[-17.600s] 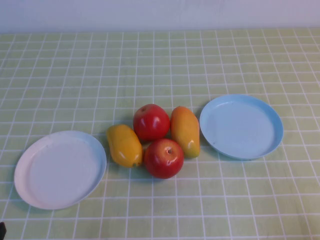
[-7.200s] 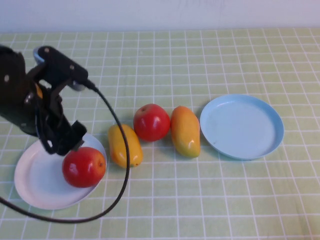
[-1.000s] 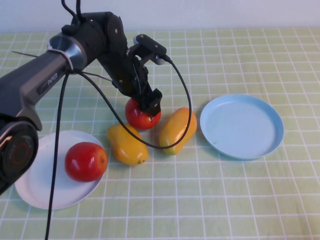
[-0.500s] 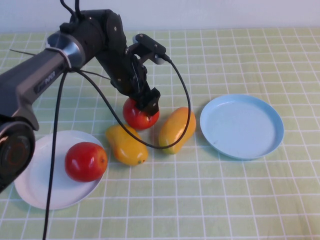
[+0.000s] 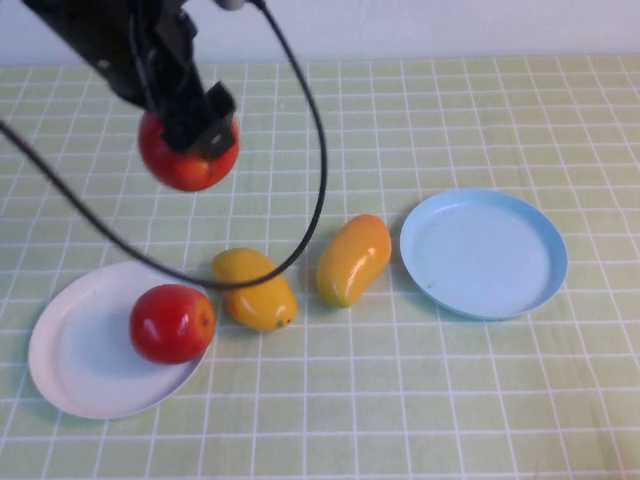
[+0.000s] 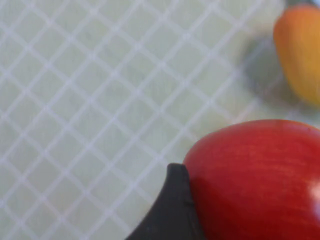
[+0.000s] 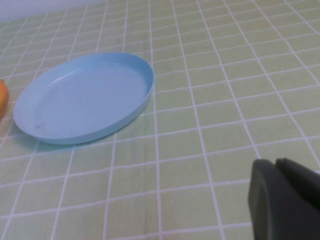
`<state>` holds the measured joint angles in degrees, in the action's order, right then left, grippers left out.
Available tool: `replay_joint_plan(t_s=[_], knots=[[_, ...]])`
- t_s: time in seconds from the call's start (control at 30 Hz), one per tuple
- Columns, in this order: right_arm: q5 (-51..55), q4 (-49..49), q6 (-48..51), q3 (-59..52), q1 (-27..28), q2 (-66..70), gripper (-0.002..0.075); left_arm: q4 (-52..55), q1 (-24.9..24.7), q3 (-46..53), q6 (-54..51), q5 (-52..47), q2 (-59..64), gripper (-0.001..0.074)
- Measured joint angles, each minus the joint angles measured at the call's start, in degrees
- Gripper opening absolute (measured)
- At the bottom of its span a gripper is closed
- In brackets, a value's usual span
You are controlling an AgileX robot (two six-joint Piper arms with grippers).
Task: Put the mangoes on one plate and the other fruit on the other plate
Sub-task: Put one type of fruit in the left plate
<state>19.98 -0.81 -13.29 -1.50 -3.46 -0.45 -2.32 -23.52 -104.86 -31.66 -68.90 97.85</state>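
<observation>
My left gripper (image 5: 192,132) is shut on a red apple (image 5: 187,160) and holds it high above the table's back left. In the left wrist view that apple (image 6: 255,175) fills the corner beside one dark finger (image 6: 167,212). Another red apple (image 5: 172,322) lies on the white plate (image 5: 85,355) at the front left. Two yellow-orange mangoes (image 5: 255,290) (image 5: 352,258) lie on the cloth in the middle. The light blue plate (image 5: 483,252) at the right holds nothing. My right gripper (image 7: 282,197) is shut and low over the cloth, near the blue plate (image 7: 85,97).
A green checked cloth (image 5: 420,400) covers the table. The left arm's black cable (image 5: 318,190) loops down to the nearer mango. The edge of one mango (image 6: 300,55) shows in the left wrist view.
My left gripper has lifted the apple from between the mangoes and carried it up and to the left. The right mango has turned, its near end swinging left, the left mango and the plates have stayed about put, and the other apple has moved onto the white plate.
</observation>
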Motion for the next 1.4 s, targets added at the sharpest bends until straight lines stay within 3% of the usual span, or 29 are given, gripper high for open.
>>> replay_joint_plan(t_s=[0.23, 0.4, 0.57, 0.77, 1.4], knots=[[0.0, 0.0, 0.0, 0.0, 0.0, 0.0, -0.0016, 7.6, 0.5, 25.6, 1.5, 0.4, -14.0, 0.0574], [0.0, 0.0, 0.0, 0.0, 0.0, 0.0, -0.0016, 8.7, 4.0, 34.0, 6.1, 0.4, -20.4, 0.0573], [0.0, 0.0, 0.0, 0.0, 0.0, 0.0, -0.0016, 8.9, 8.5, 35.3, 17.8, 0.9, -21.7, 0.0573], [0.0, 0.0, 0.0, 0.0, 0.0, 0.0, -0.0016, 9.0, 10.3, 35.3, 26.5, 0.9, -16.4, 0.0573], [0.0, 0.0, 0.0, 0.0, 0.0, 0.0, -0.0016, 5.3, 15.6, 35.4, 30.9, 12.5, -2.9, 0.0572]])
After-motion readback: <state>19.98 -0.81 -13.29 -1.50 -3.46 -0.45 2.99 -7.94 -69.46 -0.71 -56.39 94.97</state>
